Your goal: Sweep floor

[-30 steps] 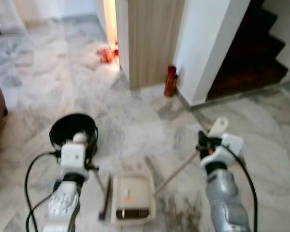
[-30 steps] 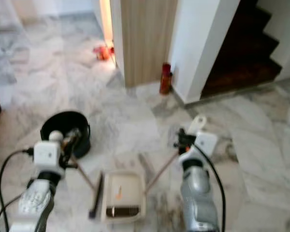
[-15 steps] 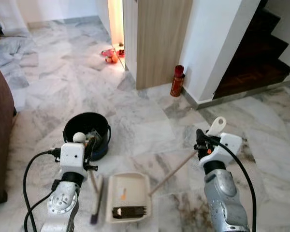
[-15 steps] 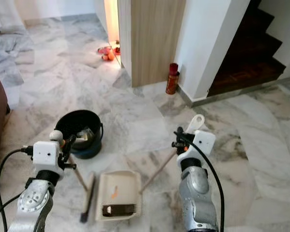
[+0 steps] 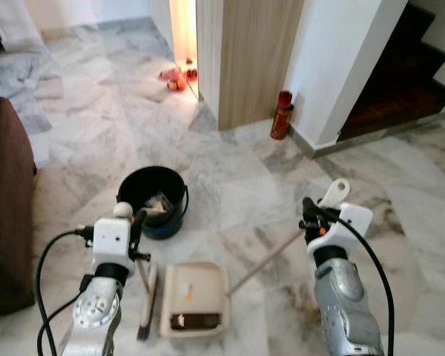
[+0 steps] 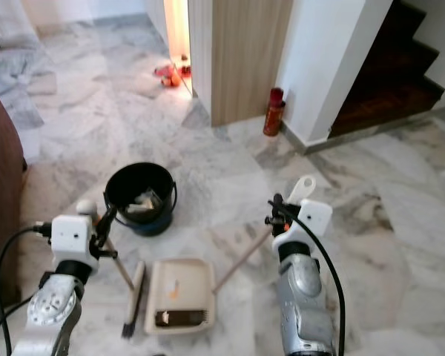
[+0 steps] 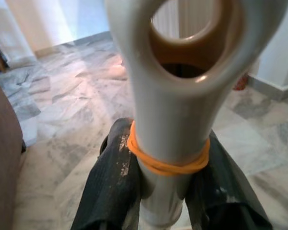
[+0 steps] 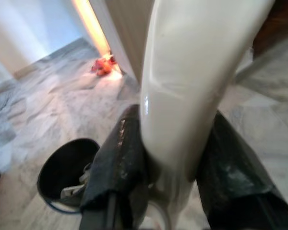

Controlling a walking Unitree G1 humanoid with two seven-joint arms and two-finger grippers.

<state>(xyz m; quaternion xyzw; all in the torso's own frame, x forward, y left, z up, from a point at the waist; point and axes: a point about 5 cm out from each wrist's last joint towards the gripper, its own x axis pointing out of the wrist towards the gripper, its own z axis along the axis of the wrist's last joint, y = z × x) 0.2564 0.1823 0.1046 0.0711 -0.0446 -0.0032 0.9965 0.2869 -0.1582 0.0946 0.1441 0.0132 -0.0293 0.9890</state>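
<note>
Left fingers [image 7: 110, 191] clamp cream broom handle [image 7: 175, 120]; right fingers [image 8: 122, 163] clamp cream dustpan handle [image 8: 182, 86].

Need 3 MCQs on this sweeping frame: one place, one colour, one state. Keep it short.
1. Where is the bucket relative to the dustpan?
A. beyond it, toward the robot's left
B. on the stairs
C. inside it

2. What colour is the can by the wall corner?
A. green
B. red
C. white

3. What is the left end effector doing?
A. hanging open
B. clamped on the brush handle
C. holding the bucket

Answers:
1 A, the bucket stands on the floor past the dustpan, left of it.
2 B, it is red beside the white wall.
3 B, black fingers press both sides of the cream handle with its orange band.
</note>
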